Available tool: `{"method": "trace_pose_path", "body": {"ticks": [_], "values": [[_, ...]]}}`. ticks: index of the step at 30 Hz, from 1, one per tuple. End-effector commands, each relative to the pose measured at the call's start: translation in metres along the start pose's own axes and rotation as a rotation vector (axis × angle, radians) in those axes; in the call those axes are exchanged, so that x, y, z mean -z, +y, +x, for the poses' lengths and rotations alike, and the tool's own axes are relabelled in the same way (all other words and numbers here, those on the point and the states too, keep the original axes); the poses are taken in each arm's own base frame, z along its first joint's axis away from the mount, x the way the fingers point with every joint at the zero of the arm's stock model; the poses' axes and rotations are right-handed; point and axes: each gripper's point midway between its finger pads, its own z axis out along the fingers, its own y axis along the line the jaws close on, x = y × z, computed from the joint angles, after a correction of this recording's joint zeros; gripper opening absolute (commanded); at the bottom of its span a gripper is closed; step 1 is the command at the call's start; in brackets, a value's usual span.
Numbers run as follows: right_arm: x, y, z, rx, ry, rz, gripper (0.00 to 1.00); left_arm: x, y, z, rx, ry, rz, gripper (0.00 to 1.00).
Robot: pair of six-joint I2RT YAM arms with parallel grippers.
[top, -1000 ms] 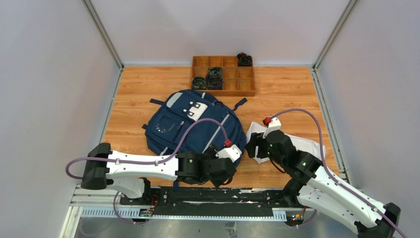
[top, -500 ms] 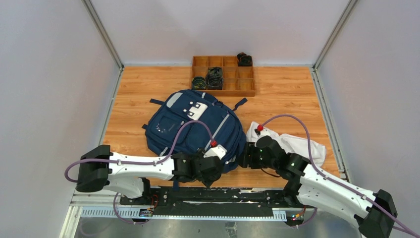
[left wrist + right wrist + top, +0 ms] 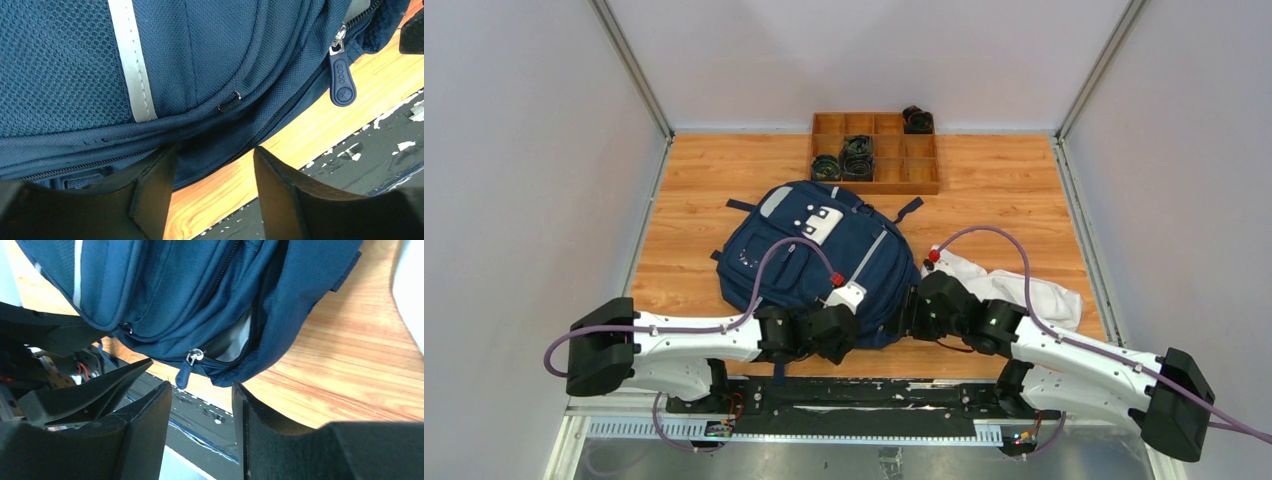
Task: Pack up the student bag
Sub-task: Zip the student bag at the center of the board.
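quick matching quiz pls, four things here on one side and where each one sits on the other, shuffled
Things:
1. bag
2. cloth
3. tray
4. zip pull

Places:
a. far end of the table
b. middle of the table
c. right of the bag
d. hanging at the bag's near edge

Pairs: 1-b, 2-c, 3-a, 4-d

Wooden compartment tray [image 3: 874,187] at far edge — dark rolls [image 3: 857,157] inside, white cloth [image 3: 1054,297] at right
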Motion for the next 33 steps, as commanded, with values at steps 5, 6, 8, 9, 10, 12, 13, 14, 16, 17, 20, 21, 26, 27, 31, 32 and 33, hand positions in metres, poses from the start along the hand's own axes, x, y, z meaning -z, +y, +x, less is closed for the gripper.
{"method": "trace_pose_path", "body": {"ticks": [5, 6, 8, 9, 10, 12, 13, 14, 16, 17, 20, 21, 26, 27, 31, 32, 33], "values": [[-0.003, 0.036, 0.001, -0.144, 0.032, -0.113, 0.47, -0.002, -0.012, -0.017, 0.056, -0.080, 0.093, 0.41], [-0.004, 0.036, 0.002, -0.158, 0.034, -0.112, 0.46, -0.001, -0.014, -0.017, 0.058, -0.082, 0.103, 0.36], [-0.007, 0.037, 0.004, -0.178, 0.042, -0.120, 0.45, 0.000, -0.017, -0.020, 0.060, -0.087, 0.121, 0.23], [-0.008, 0.039, 0.005, -0.191, 0.048, -0.122, 0.45, 0.001, -0.018, -0.021, 0.060, -0.089, 0.127, 0.17], [-0.009, 0.038, 0.007, -0.202, 0.053, -0.119, 0.45, 0.001, -0.020, -0.021, 0.061, -0.089, 0.133, 0.10], [-0.012, 0.035, 0.011, -0.220, 0.074, -0.101, 0.45, 0.003, -0.022, -0.023, 0.068, -0.092, 0.144, 0.00], [-0.013, 0.033, 0.014, -0.230, 0.086, -0.093, 0.45, 0.004, -0.023, -0.024, 0.074, -0.096, 0.153, 0.00], [-0.015, 0.031, 0.017, -0.238, 0.094, -0.088, 0.45, 0.005, -0.024, -0.025, 0.077, -0.101, 0.163, 0.00], [-0.019, 0.027, 0.020, -0.261, 0.101, -0.077, 0.46, 0.007, -0.027, -0.026, 0.087, -0.109, 0.181, 0.00], [-0.021, 0.027, 0.020, -0.272, 0.098, -0.078, 0.46, 0.008, -0.028, -0.027, 0.092, -0.113, 0.190, 0.00], [-0.025, 0.025, 0.020, -0.289, 0.095, -0.070, 0.46, 0.011, -0.035, -0.030, 0.105, -0.130, 0.236, 0.00], [-0.026, 0.023, 0.021, -0.298, 0.095, -0.058, 0.46, 0.012, -0.036, -0.030, 0.109, -0.135, 0.247, 0.00], [-0.032, 0.013, 0.017, -0.367, 0.051, -0.032, 0.40, 0.012, -0.036, -0.025, 0.112, -0.133, 0.260, 0.00], [-0.033, 0.015, 0.016, -0.373, 0.044, -0.047, 0.39, 0.011, -0.036, -0.024, 0.113, -0.130, 0.260, 0.00], [-0.034, 0.018, 0.015, -0.382, 0.047, -0.049, 0.38, 0.009, -0.039, -0.021, 0.114, -0.122, 0.270, 0.00], [-0.035, 0.018, 0.015, -0.386, 0.049, -0.046, 0.38, 0.008, -0.039, -0.021, 0.114, -0.122, 0.272, 0.00], [-0.036, 0.018, 0.015, -0.395, 0.049, -0.048, 0.37, 0.007, -0.040, -0.021, 0.114, -0.122, 0.274, 0.00]]}}
